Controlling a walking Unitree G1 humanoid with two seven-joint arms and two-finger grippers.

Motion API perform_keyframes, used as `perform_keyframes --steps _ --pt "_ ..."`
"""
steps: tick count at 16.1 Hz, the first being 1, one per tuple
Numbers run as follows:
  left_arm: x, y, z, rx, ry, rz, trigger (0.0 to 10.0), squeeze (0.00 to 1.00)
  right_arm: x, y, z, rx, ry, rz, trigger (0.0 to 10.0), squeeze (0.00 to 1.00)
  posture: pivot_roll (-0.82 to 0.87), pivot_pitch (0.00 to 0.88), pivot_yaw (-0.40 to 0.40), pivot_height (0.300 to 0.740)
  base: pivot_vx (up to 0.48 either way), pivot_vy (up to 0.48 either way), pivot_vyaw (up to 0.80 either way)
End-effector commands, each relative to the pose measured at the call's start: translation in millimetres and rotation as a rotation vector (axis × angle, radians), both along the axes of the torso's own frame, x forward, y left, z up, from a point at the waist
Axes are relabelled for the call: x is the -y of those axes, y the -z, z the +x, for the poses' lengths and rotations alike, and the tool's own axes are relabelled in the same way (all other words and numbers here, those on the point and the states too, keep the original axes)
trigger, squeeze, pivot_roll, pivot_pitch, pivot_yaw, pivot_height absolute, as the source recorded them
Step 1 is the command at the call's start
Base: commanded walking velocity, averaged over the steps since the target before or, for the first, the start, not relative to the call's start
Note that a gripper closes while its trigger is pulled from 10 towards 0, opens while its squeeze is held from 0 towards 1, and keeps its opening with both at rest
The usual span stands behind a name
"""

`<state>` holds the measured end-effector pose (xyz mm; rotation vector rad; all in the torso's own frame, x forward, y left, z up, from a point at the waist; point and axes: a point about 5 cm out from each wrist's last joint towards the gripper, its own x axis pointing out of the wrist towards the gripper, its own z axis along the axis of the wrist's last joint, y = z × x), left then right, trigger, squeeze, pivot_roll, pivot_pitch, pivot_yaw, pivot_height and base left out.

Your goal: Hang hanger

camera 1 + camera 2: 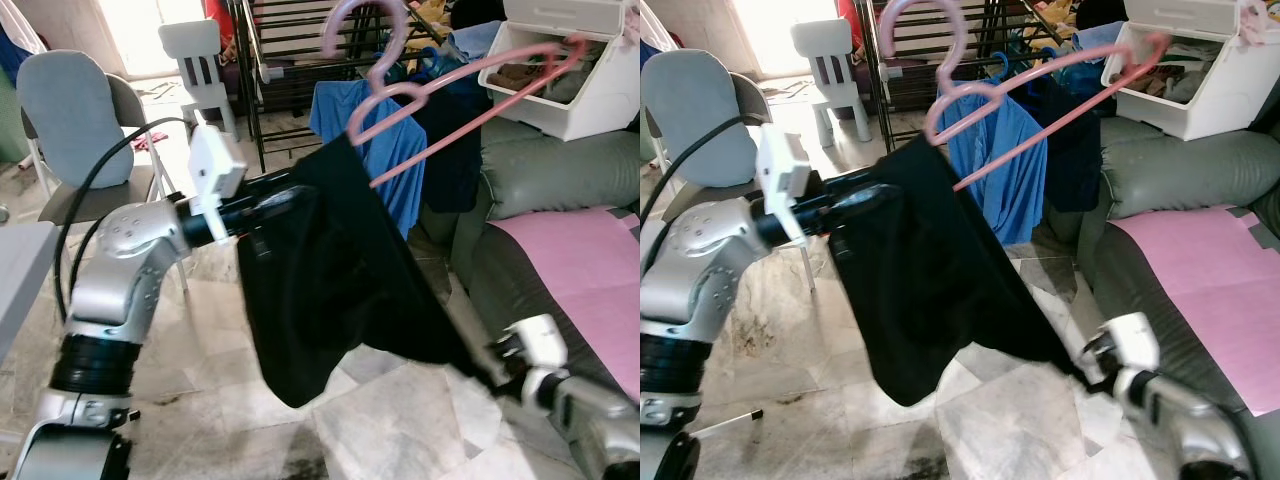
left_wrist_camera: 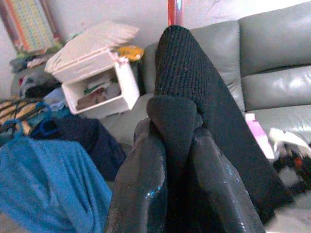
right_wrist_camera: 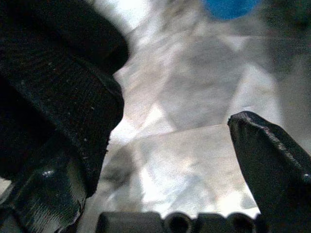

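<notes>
Leftmost, left gripper (image 2: 177,160): fingers pinched on black garment (image 1: 330,270), draped over one arm of pink hanger (image 1: 470,95), held aloft before drying rack (image 1: 300,50). Right gripper (image 3: 160,145): fingers spread, one under the garment's lower corner. Risk, judged: cloth sliding off the tilted hanger; the left wrist view alone shows the pinch.

Daylight floods in from the blown-out doorway (image 1: 140,35) at the upper left of my head views, gleaming on the marble floor (image 1: 1030,420), while my right wrist view is blurred, with dark, soft foreground.
</notes>
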<state>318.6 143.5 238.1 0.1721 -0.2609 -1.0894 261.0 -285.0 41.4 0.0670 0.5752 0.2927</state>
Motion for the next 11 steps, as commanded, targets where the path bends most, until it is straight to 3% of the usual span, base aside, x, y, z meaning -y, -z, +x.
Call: perform_keyframes --steps 1,4,8,11 --pt "-20.0 -4 -2.1 0.033 -0.065 -0.01 0.0 0.0 30.9 -12 1.1 0.032 0.165 -0.064 10.0 0.0 -0.09 0.0 0.003 0.74 0.0 0.0 0.0" --pt "-42.2 52 -20.0 -0.195 -0.017 0.084 0.0 0.0 57.9 -61 30.4 0.229 0.403 -0.095 10.0 0.0 -0.1 0.0 0.003 0.74 0.0 0.0 0.0" --pt "-54.7 94 -45.9 -0.477 0.059 0.082 0.0 0.0 54.8 -112 66.5 0.407 0.501 -0.079 10.0 0.0 -0.09 0.0 -0.018 0.74 0.0 0.0 0.0" --pt "-51.5 106 -56.6 -0.539 0.129 0.116 0.0 0.0 50.0 -120 74.5 0.433 0.489 -0.09 10.0 0.0 -0.1 0.0 -0.029 0.74 0.0 0.0 0.0"
